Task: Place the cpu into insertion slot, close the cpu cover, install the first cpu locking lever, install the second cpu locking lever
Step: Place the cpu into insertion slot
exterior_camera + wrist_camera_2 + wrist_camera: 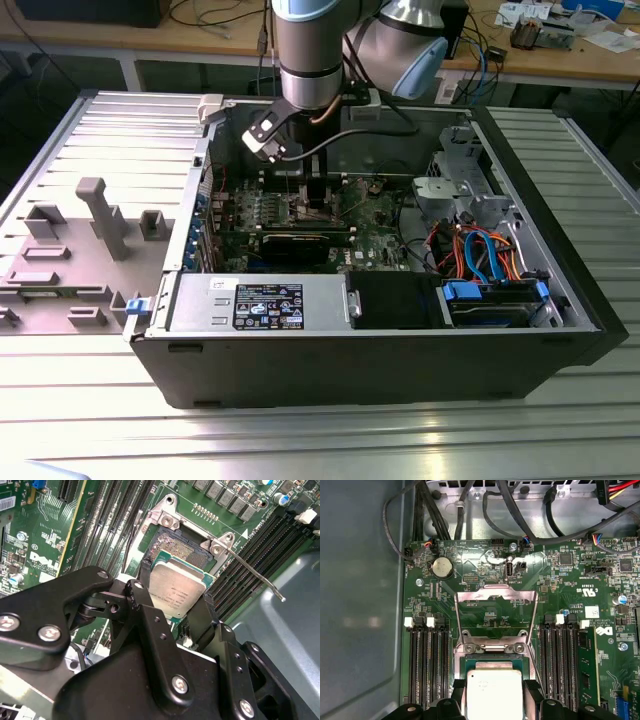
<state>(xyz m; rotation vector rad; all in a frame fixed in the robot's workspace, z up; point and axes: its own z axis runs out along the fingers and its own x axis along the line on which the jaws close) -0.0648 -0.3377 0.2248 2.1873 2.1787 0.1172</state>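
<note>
Second wrist view shows the end effector (175, 596) holding the cpu (176, 586). Its 2 black fingers (200, 617) pinch the chip, 1 on each side. The cpu is not quite square, so 2 sides are a bit longer. It lies flat with its silver top facing up. Its edges line up with the edges of the slot (172, 547). It hangs over part of the slot, and the slot's dark middle with tiny pins shows just past it. I cannot tell if the chip touches the slot.

A thin lever (255, 572) sticks out on a slant from 1 corner of the slot.

First wrist view shows the cover (495, 591) open. It stands up from the side of the slot (489, 659) away from the chip, and the green board (485, 560) shows through its window. Long black memory slots (427, 665) run along both sides of the slot.

Exterior view shows the arm (310, 60) reaching straight down into the open case (380, 370). The case sits on a ribbed metal counter (300, 440).
</note>
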